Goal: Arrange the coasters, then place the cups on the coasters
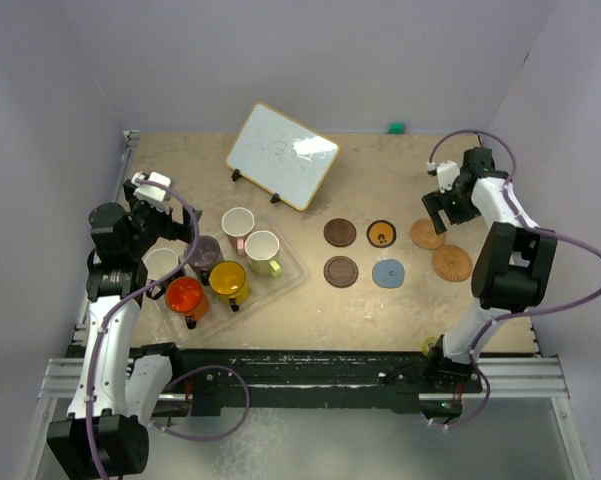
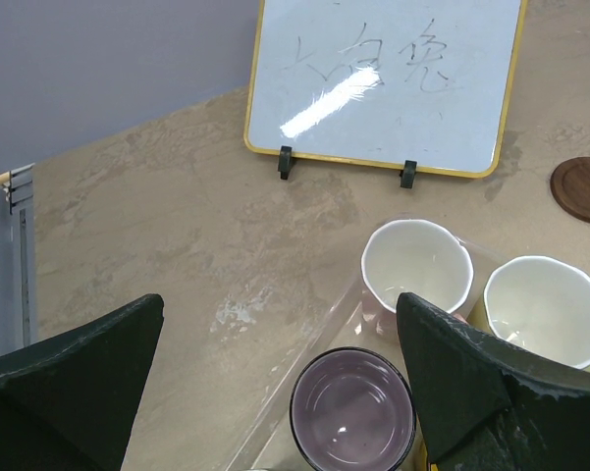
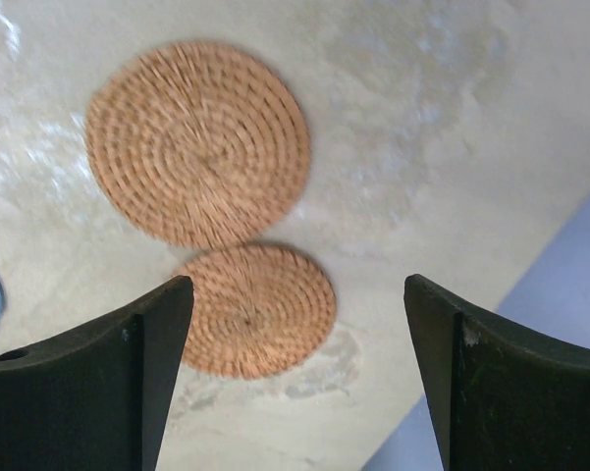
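Six coasters lie in two rows right of centre: two dark brown (image 1: 340,232) (image 1: 341,271), a brown one with an orange centre (image 1: 381,234), a blue-grey one (image 1: 388,273) and two tan woven ones (image 1: 427,234) (image 1: 451,263). Six cups stand in a clear tray (image 1: 294,268): white-pink (image 1: 238,223), pale yellow-green (image 1: 263,250), mauve (image 1: 204,252), yellow (image 1: 228,280), orange-red (image 1: 186,296), white. My left gripper (image 2: 280,304) hangs open above the mauve cup (image 2: 353,412). My right gripper (image 3: 299,285) is open over the woven coasters (image 3: 196,142) (image 3: 260,309), holding nothing.
A small whiteboard (image 1: 282,156) on a stand leans at the back, behind the tray. A green object (image 1: 395,128) sits at the far edge. The table's right edge (image 3: 530,294) runs close beside the woven coasters.
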